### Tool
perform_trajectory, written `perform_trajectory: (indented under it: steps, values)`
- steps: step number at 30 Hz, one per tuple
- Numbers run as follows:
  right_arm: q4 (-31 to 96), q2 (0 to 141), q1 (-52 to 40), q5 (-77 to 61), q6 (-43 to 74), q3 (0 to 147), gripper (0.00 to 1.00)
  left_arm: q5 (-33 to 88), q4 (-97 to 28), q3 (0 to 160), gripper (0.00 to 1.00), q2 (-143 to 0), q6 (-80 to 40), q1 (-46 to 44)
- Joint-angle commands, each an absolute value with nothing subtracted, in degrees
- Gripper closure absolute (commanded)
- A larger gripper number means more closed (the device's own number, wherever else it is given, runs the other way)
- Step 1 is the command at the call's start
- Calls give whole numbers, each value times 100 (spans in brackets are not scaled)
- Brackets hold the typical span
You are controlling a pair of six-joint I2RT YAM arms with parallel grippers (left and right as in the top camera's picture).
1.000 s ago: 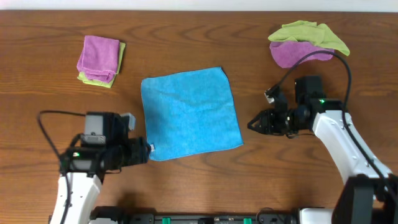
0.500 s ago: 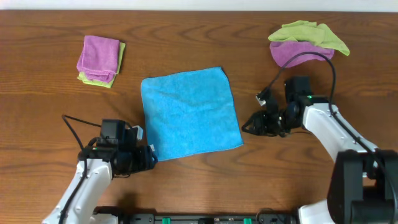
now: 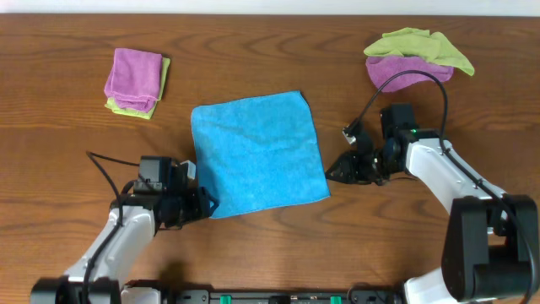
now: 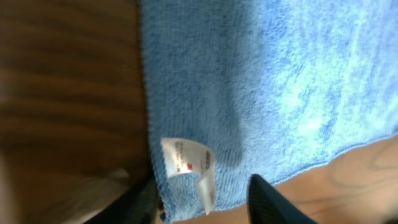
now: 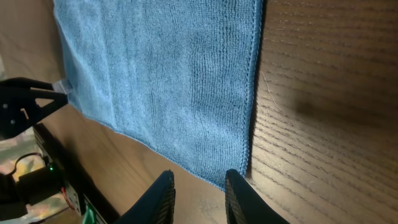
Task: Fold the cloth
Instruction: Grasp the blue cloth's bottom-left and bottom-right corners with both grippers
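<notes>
- The cloth lies flat and unfolded in the middle of the wooden table. It is a sky-blue square, turned slightly askew to the table edge.
- My left gripper sits at the cloth's near-left corner, low over the table.
- In my left wrist view, my left gripper is spread wide, with one finger over bare wood just past the cloth's hem. The other is a dark blur at the side edge.
- The white tag curls up from that corner, right between my two fingers.
- I cannot tell whether either left finger touches the fabric.
- My right gripper is at the near-right corner, pointing in towards the cloth's edge.
- My right wrist view shows my right gripper parted too. Both of its fingers frame the cloth's hem just beside the corner.
- In that same view my left gripper shows as a dark pointed shape at the far corner.
- A folded purple cloth on a lime-green one lies at the far left, well apart from the blue cloth.
- A crumpled purple and green pile lies at the far right.
</notes>
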State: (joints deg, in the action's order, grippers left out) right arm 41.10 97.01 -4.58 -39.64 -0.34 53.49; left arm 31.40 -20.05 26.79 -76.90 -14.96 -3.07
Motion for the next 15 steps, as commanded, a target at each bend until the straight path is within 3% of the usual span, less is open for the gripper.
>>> perform_trajectory:
  steps: [1, 5, 9, 15]
  values:
    - [4088, 9714, -502, -4016, -134, 5341, 73, 3138, -2053, 2451, 59, -8167, -1507, -318]
    - [4108, 9714, -502, -3920, -132, 5341, 74, 3135, -2115, 2451, 70, -8285, -1507, -318]
    - [4119, 9714, -502, -3916, -132, 5341, 74, 3135, -2202, 2451, 93, -8283, -1531, -316]
    - [4316, 9714, -495, -3621, -137, 5341, 76, 3162, -2233, 2456, 94, -8281, -1546, -316]
